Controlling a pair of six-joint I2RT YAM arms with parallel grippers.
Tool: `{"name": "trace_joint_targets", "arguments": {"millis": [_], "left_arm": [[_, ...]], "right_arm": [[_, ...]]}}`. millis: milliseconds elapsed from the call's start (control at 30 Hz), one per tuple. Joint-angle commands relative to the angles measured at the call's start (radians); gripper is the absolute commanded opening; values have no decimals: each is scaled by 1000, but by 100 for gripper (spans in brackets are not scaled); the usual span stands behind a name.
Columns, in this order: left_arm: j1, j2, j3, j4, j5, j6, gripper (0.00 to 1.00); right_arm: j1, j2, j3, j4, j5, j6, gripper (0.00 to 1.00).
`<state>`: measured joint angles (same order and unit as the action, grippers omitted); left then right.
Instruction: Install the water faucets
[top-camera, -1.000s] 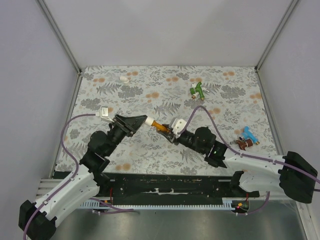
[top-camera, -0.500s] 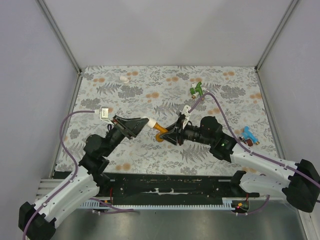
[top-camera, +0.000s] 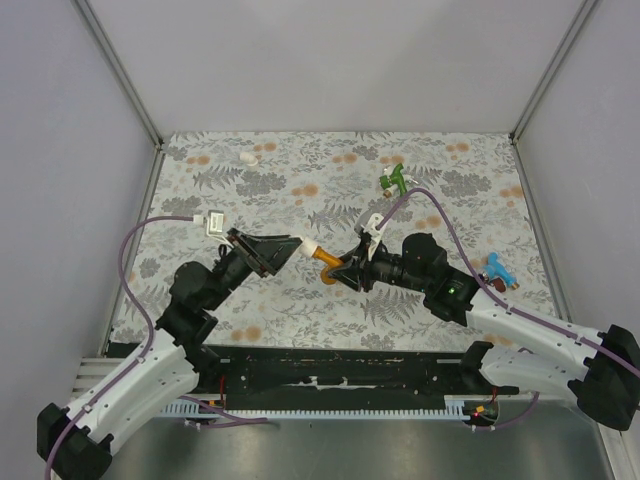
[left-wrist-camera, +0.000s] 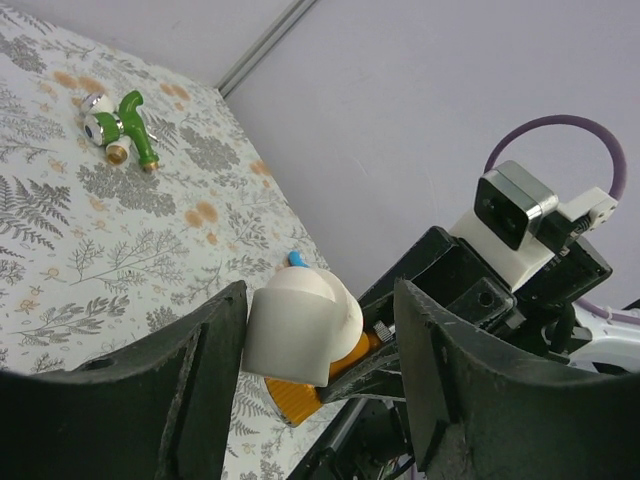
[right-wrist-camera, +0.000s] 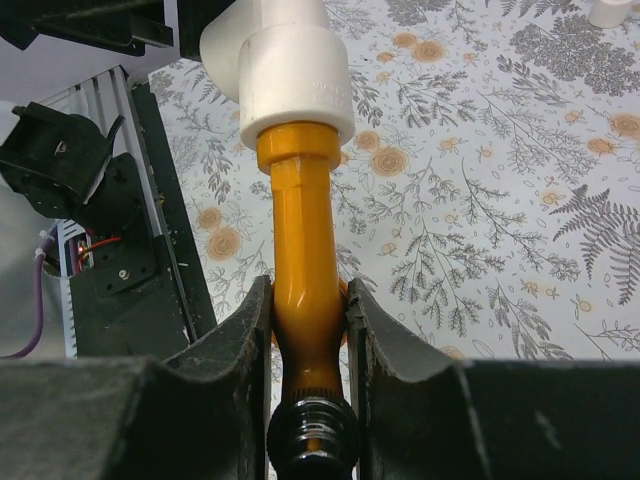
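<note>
— Floral-print table (top-camera: 450, 195), grey walls. Where is the orange faucet (top-camera: 328, 264)?
— Mid-table, held aloft, its curved body pinched tight by the right gripper (top-camera: 345, 272). A white fitting (top-camera: 310, 249) caps its other end.
— And the left gripper (top-camera: 292, 246)?
— Spread around that fitting, with a gap showing on one side. The green faucet (top-camera: 395, 180) lies beyond the orange faucet; the blue faucet (top-camera: 497, 268) and dark red faucet (top-camera: 486, 289) lie well to its right.

Fitting (right-wrist-camera: 295, 80) on faucet (right-wrist-camera: 300, 230) tip

blue faucet (left-wrist-camera: 297, 259) mostly hidden behind white fitting (left-wrist-camera: 300, 325)
</note>
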<state>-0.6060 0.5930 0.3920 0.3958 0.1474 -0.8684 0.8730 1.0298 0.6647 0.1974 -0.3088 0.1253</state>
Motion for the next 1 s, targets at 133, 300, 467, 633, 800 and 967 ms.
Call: {"name": "trace_joint_targets", "arguments": {"millis": [133, 300, 467, 633, 800, 967], "left_arm": [[0, 83, 41, 70, 162, 29, 61], [0, 93, 5, 159, 170, 8, 42], [0, 58, -13, 204, 164, 26, 2], [0, 5, -58, 339, 195, 48, 2], [0, -18, -62, 399, 262, 78, 2], [0, -24, -64, 420, 310, 104, 2]], "right_arm": [[-3, -30, 33, 82, 14, -1, 0], [-3, -25, 39, 89, -1, 23, 0], [-8, -7, 47, 90, -38, 103, 0], [-49, 19, 39, 183, -176, 255, 0], [-120, 84, 21, 423, -375, 480, 0], [-154, 156, 27, 602, -483, 658, 0]]}}
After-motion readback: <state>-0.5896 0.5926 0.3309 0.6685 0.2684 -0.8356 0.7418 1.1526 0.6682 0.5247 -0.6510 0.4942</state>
